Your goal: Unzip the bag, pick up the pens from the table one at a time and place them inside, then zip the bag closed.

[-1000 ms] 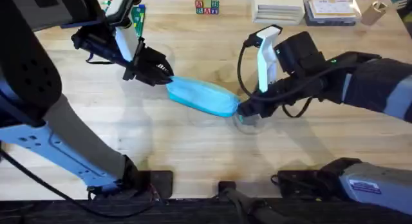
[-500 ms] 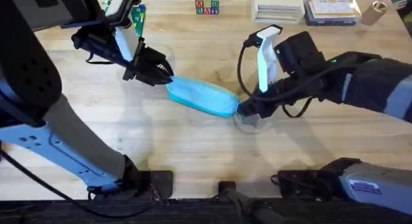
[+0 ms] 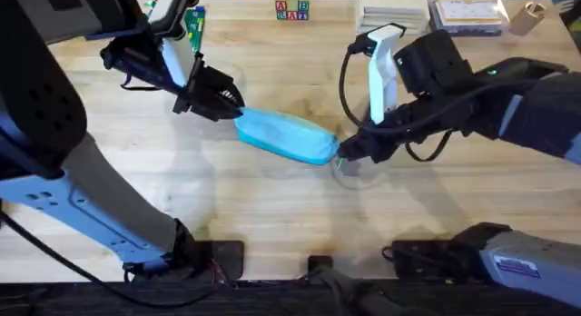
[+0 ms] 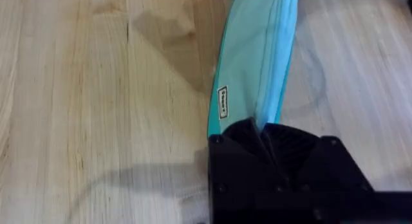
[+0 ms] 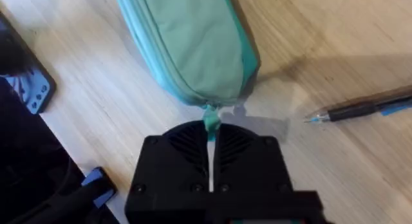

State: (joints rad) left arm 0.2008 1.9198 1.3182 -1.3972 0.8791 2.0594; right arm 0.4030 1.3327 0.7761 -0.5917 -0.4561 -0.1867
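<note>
Bag first, from overhead: the light-blue pouch lies slantwise near the middle of the surface, one end towards the far left corner, the other towards the right edge. The left claw is clenched on the far-left end. The right claw sits at the other end, right against the fabric. From up here I cannot tell whether the zipper is open or closed, and I make out no pens lying loose.

Through the left wrist camera, the bag runs straight away from the left claw, whose black fingers are pinched on the pouch's end. The seam along its length looks flat.

Through the right wrist camera, the right claw has its fingers pressed together on a small teal tab hanging from the rounded end of the bag; that looks like the zipper pull. One pen lies on the surface just beside this end, outside the pouch.

My reading: the job is barely begun. The pouch looks closed, the unzipping is only being set up, and the loading and closing remain.
</note>
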